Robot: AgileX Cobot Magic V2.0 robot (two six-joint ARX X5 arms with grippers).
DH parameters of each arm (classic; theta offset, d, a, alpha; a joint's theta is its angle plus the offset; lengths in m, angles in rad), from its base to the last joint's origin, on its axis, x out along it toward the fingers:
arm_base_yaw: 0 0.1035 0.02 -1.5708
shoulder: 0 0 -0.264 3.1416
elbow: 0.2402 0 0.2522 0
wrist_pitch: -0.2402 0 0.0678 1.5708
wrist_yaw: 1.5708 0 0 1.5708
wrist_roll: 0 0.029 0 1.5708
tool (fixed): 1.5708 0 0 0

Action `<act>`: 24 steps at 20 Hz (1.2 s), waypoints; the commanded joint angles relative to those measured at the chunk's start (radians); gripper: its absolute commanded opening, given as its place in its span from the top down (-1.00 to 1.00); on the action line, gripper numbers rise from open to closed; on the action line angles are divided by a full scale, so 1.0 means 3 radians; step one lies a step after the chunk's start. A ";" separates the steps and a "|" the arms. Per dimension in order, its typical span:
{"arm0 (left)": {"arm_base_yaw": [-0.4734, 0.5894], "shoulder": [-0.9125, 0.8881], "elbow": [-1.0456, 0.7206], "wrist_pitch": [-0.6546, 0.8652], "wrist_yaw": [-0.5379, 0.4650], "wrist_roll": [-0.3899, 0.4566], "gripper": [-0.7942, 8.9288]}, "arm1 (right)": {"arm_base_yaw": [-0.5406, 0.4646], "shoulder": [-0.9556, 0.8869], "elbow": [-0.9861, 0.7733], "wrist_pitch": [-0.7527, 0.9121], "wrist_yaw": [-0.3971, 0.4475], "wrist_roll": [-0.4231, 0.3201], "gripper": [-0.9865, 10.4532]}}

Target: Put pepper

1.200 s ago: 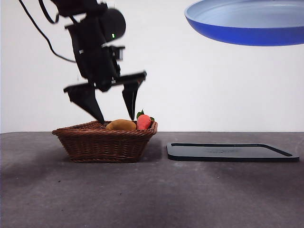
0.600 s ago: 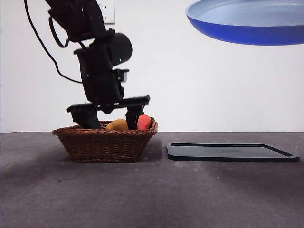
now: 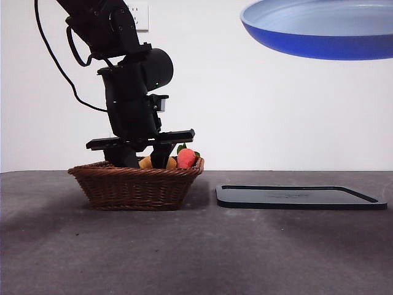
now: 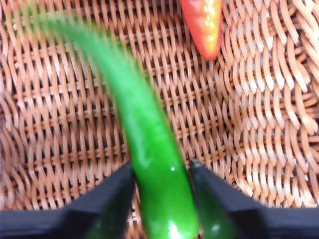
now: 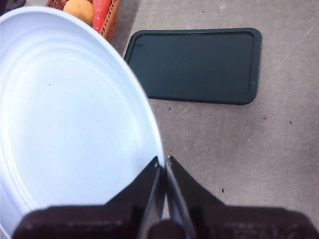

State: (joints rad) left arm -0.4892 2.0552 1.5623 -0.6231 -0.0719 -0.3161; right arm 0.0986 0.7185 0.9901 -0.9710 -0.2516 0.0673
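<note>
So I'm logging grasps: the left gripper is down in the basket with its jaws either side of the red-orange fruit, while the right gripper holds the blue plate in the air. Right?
Not quite. The left gripper has its jaws either side of the green pepper, not the red-orange fruit, which lies apart in the basket; the left wrist view shows this. The right gripper does hold the blue plate aloft.

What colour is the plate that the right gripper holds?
The plate is blue outside and pale blue inside; the front view shows it best.

The pepper (image 4: 149,144) blurs at its far end (front view hides it).
</note>
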 commanded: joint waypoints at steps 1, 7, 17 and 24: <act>-0.0029 0.0070 0.0062 -0.0020 -0.0005 -0.0022 0.62 | 0.0003 0.0004 0.0051 0.0056 -0.0014 -0.0015 0.82; -0.0029 -0.0057 0.0062 -0.0123 -0.0015 -0.0031 0.63 | 0.0003 0.0031 0.0051 0.0055 -0.0014 -0.0015 0.82; -0.0137 -0.0926 0.0064 -0.0219 0.0047 0.0023 0.63 | 0.0003 0.0680 0.0051 0.0242 -0.0037 0.0028 0.82; -0.0624 -0.1489 0.0064 -0.0420 0.0183 0.0262 0.63 | 0.0003 0.1586 0.0051 0.0546 -0.0215 0.0136 0.82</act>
State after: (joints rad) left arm -0.6678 1.5890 1.5635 -0.7494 -0.0212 -0.2615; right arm 0.0986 1.1908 0.9901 -0.8169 -0.3077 0.0883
